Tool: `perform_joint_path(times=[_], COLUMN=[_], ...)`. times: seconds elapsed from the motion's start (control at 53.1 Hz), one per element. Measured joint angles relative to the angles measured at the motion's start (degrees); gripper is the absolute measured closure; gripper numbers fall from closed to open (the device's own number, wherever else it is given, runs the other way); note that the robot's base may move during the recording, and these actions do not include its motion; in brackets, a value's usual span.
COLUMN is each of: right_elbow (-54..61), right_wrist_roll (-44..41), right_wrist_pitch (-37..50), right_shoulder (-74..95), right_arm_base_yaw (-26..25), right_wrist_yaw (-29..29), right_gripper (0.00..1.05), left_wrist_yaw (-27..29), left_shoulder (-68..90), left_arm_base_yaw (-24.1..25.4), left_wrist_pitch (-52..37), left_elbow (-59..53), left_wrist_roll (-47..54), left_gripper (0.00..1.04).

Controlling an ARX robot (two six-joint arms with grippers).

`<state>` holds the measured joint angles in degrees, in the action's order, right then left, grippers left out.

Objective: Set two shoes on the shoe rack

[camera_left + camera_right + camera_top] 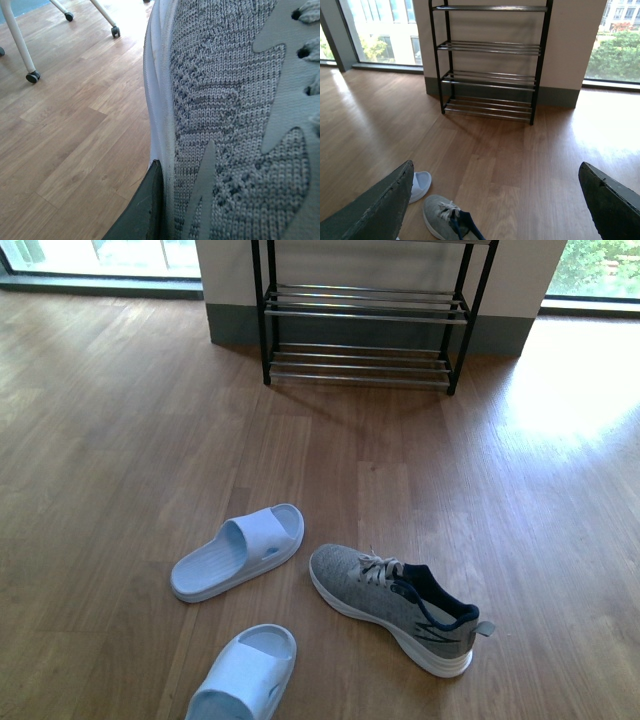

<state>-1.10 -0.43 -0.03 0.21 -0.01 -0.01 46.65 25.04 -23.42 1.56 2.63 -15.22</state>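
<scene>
Leftmost, on the left wrist camera: left claw (147, 210), only one dark finger in sight, pressed against the white sole edge of a close-up sneaker (235, 125) of grey knit filling most of the picture. Second finger hidden, but claw most likely gripping the shoe. Not the same shoe as the grey sneaker (395, 605) of the front view. Beyond it, wood floor (65, 140) and white legs on castors (20, 45).

Next, in the front view, left of the grey sneaker and just beside its toe: upper slide (238, 552), pale blue, flat on the floor, strap end nearest the sneaker's toe, heel end farther left. Nearer the camera than the sneaker and also left of it: lower slide (245, 675), same pale blue, cut by the picture's edge, apart from both sneaker and upper slide.

Grey sneaker itself upright on its white sole, toe leftward, navy-lined heel rightward, laces loose on top.

Well behind the sneaker, far across the floor: shoe rack (365, 325), black frame, chrome bars in tiers, backed against a pale wall (230, 280).

Rightmost: right claw (495, 166), fingers spread wide, holding nothing, raised above the floor, sneaker and rack showing between the fingers.
</scene>
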Motion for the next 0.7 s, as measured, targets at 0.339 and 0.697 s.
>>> perform_joint_path(times=[0.339, 0.697], right_elbow=[0.0, -1.2], right_wrist_roll=[0.0, 3.6], right_wrist_pitch=[0.0, 18.5], right_shoulder=[0.1, 26.1], right_arm_base_yaw=[0.0, -4.3], right_wrist_yaw=[0.0, -25.0], right_gripper=[0.09, 0.09], left_wrist_yaw=[0.1, 0.0], left_shoulder=[0.1, 0.1], left_arm_base_yaw=[0.1, 0.1], left_wrist_pitch=[0.0, 0.0], left_elbow=[0.0, 0.0], left_wrist_roll=[0.0, 0.0], left_gripper=[0.91, 0.91])
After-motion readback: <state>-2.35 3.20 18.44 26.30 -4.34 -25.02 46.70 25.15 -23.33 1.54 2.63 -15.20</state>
